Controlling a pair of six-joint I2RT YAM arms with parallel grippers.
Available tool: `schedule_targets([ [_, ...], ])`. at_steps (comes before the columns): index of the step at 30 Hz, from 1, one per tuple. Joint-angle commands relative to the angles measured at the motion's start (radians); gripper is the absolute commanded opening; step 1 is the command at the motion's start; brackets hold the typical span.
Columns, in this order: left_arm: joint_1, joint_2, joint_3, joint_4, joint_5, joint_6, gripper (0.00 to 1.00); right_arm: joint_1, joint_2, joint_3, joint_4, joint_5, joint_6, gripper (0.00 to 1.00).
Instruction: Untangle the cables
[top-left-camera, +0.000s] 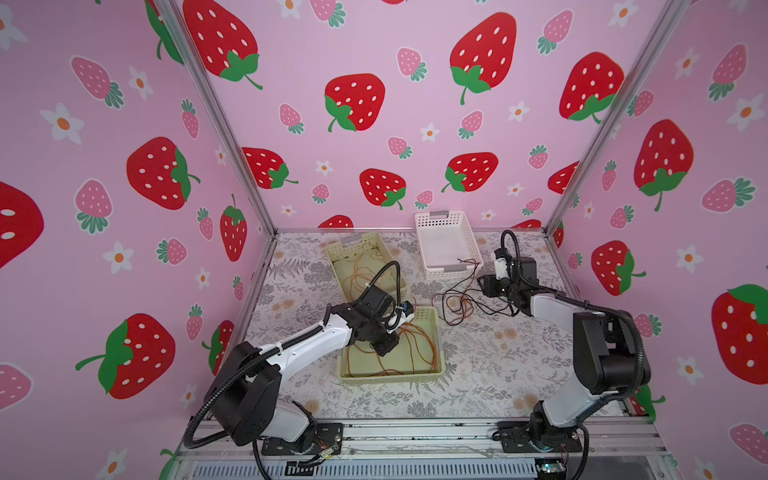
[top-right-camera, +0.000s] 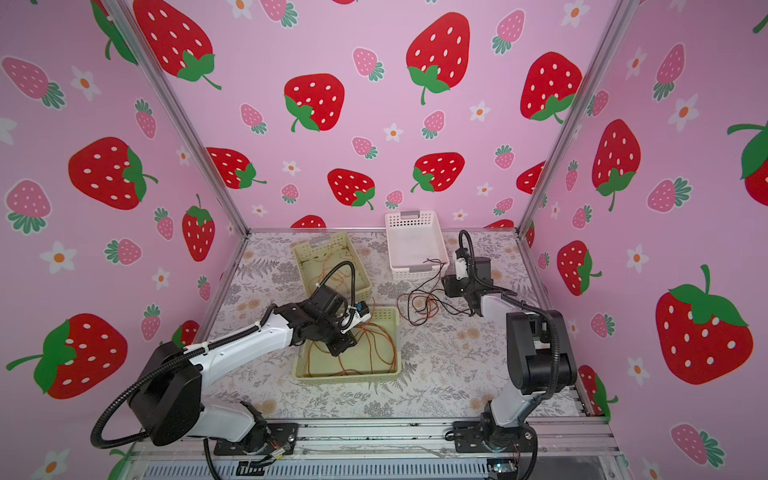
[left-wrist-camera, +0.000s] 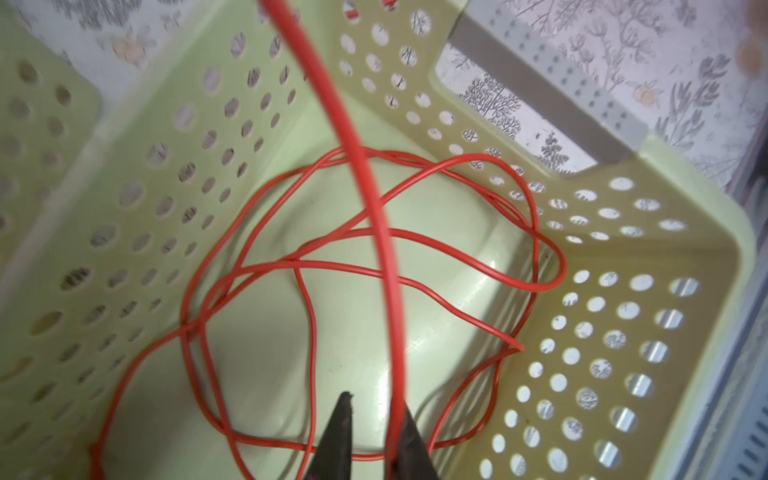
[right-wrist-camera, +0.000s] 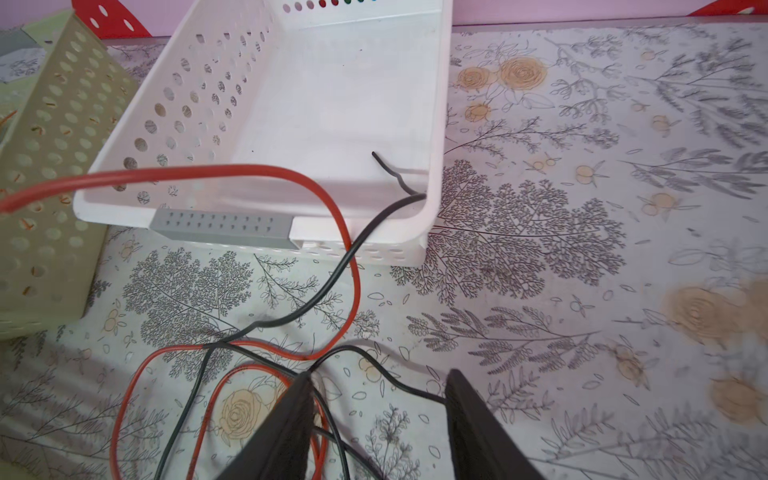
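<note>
Your left gripper (left-wrist-camera: 374, 403) is down inside the near green basket (top-left-camera: 390, 377), jaws a small way apart. One strand of the orange cables (left-wrist-camera: 360, 166) runs up along the inner face of one finger, touching it. The other finger is clear of it, so nothing is pinched. The rest of that orange lies in loose overlapping loops on the basket floor, under the tips. More orange strands sit in the far green basket (top-left-camera: 336, 266), well apart from either tool.

Your right gripper (right-wrist-camera: 380, 374) is low over the table (right-wrist-camera: 582, 291), jaws half open, holding nothing. A black cable (right-wrist-camera: 395, 378) crosses the gap between the fingers and reaches one of them. Red and black strands pass by the other finger. The red cable (right-wrist-camera: 249, 168) arcs above the near rim of the white basket (right-wrist-camera: 441, 124). A black end lies over that rim, in the basket's corner. In both top views the red-black tangle (top-left-camera: 457, 305) lies on the table between the white basket and the near green one, just beside the right gripper.

Writing: there's a blue mark on the white part at the left wrist (top-left-camera: 404, 309), too small to read.
</note>
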Motion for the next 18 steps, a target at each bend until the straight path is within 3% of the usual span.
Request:
schedule_targets([
  [1, -0.012, 0.016, 0.019, -0.065, -0.023, 0.023, 0.24, -0.001, 0.051, 0.035, -0.014, -0.096, 0.009, 0.53],
  [5, -0.02, 0.025, 0.015, -0.088, -0.045, 0.01, 0.37, -0.002, 0.106, 0.059, -0.007, -0.114, 0.022, 0.53],
  [11, -0.022, -0.034, 0.018, -0.087, -0.114, 0.002, 0.65, 0.002, 0.182, 0.111, 0.005, -0.15, 0.05, 0.52],
  [18, -0.022, -0.157, 0.048, -0.1, -0.178, 0.029, 0.78, 0.004, 0.242, 0.165, -0.006, -0.162, 0.066, 0.37],
])
